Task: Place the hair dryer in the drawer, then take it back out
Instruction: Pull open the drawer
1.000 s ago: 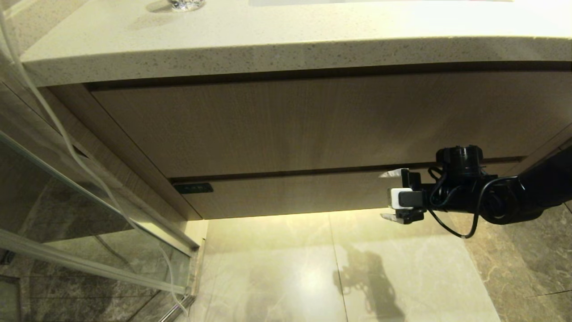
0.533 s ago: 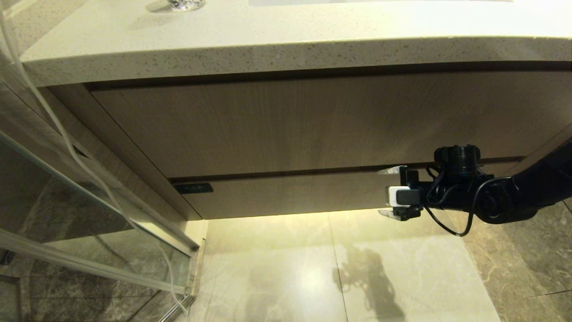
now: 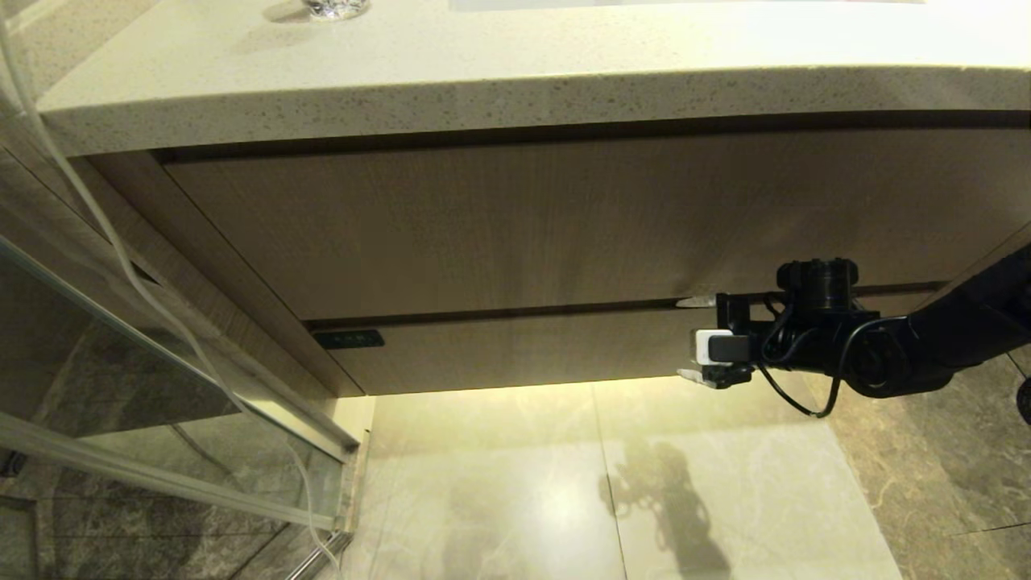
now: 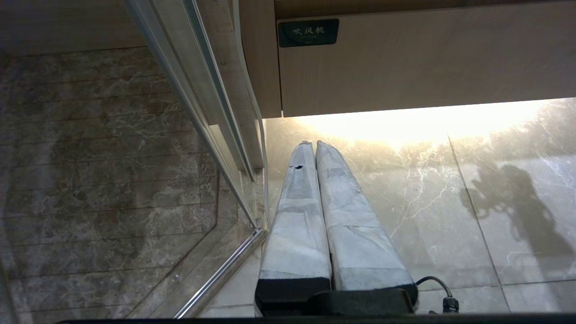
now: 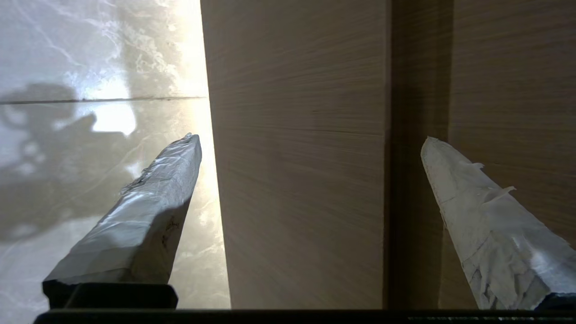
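Observation:
The drawer (image 3: 523, 350) is shut; only its narrow light-wood front strip shows under the vanity, also in the right wrist view (image 5: 301, 180) and the left wrist view (image 4: 427, 58). The hair dryer is out of view. My right gripper (image 3: 694, 338) is open at the strip's right part, turned sideways. One fingertip (image 5: 191, 144) is below the strip's lower edge and the other (image 5: 432, 148) is at the dark gap above it; nothing is held. My left gripper (image 4: 313, 144) is shut and empty, hanging over the floor near the cabinet's left corner.
A taller wood panel (image 3: 523, 225) sits above the drawer under a speckled countertop (image 3: 483, 89). A dark label (image 3: 348, 338) marks the drawer's left end. A glass shower door (image 3: 121, 346) and a white cord (image 3: 121, 258) stand at left. Glossy floor tiles (image 3: 523, 483) lie below.
My right gripper has edged slightly left, so its upper fingertip now sits at the gap above the drawer strip. It stays open. The left arm has not moved.

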Controlling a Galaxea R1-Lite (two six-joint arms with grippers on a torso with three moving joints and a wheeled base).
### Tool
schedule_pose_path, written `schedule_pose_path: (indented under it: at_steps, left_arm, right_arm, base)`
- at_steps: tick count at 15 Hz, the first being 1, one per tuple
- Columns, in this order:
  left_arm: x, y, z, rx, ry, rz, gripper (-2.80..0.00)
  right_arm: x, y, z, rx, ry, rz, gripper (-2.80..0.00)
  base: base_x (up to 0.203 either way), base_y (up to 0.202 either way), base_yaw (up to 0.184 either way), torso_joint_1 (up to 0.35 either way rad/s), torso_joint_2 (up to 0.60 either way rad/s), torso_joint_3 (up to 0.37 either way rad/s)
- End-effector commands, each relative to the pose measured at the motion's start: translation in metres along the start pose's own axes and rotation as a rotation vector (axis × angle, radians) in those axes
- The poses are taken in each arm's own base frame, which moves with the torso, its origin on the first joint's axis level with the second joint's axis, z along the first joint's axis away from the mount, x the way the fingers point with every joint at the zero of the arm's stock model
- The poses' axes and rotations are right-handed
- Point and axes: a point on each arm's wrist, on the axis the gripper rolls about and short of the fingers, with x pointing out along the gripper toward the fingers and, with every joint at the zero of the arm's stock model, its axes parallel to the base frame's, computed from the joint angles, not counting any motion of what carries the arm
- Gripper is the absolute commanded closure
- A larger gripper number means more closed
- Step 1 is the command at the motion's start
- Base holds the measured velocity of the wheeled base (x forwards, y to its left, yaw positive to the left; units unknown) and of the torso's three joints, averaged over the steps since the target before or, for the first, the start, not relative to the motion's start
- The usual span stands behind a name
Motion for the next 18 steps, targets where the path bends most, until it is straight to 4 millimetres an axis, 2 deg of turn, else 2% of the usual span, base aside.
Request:
schedule_pose_path:
  at_steps: [1,6,18]
  left_arm:
    - [0.000,0.000,0.000,0.000,0.001,0.000,0.00]
    - [0.000,0.000,0.000,0.000,0.001,0.002,0.00]
    - [0.000,0.000,0.000,0.000,-0.001,0.002,0.00]
  right_arm:
    - [0.004,0.004,-0.007,-0.001,0.006,0.006,-2.80]
    - [0.014,0.005,-0.014,0.021,0.074,-0.002,-2.80]
    - [0.028,0.009,-0.021,0.034,0.067,-0.038,-2.80]
  base:
    - [0.000,0.000,0.000,0.000,0.00,0.000]
    - [0.000,0.000,0.000,0.000,0.00,0.000]
    - [0.000,0.000,0.000,0.000,0.00,0.000]
